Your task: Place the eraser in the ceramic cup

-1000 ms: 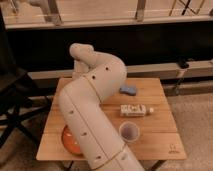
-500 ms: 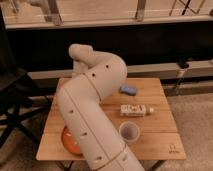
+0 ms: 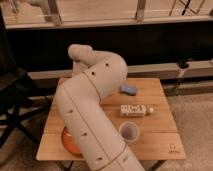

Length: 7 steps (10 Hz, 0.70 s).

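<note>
Claw hidden behind arm (image 3: pixel 95 87), can't tell state; ceramic cup (image 3: pixel 129 132) empty, nr bottle (image 3: pixel 136 110).

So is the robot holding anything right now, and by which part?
It cannot be told: the gripper is hidden behind the bent arm, toward the far left of the table. The blue eraser lies free on it.

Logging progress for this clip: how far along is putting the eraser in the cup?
Nothing looks done yet. The eraser, apparently the small blue block, lies on the table beyond the lying bottle. The cup stands upright, seemingly empty. Whether anything is in hand can't be told: the gripper is out of sight, apparently tucked behind the folded arm. Left: reach, grasp, carry, and drop it in the cup.
</note>
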{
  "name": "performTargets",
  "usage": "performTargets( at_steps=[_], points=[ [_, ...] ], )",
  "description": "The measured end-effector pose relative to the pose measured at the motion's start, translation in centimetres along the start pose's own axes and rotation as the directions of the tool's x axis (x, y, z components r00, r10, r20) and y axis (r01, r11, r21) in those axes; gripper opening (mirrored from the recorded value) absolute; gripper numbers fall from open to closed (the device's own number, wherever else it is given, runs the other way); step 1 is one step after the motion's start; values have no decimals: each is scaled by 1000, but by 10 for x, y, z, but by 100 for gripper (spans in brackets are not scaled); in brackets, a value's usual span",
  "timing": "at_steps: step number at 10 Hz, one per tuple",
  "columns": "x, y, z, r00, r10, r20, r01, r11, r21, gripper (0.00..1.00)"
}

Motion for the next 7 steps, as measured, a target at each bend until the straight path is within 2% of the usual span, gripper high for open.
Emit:
performTargets(
  at_steps=[3,4,7],
  points=[
    [0,2,1,1000,-4,-11,4,1000,-8,75],
    [0,2,1,1000,-7,-14,7,1000,-8,80],
    [0,2,1,1000,-10,-19,10,1000,-12,80]
  ],
)
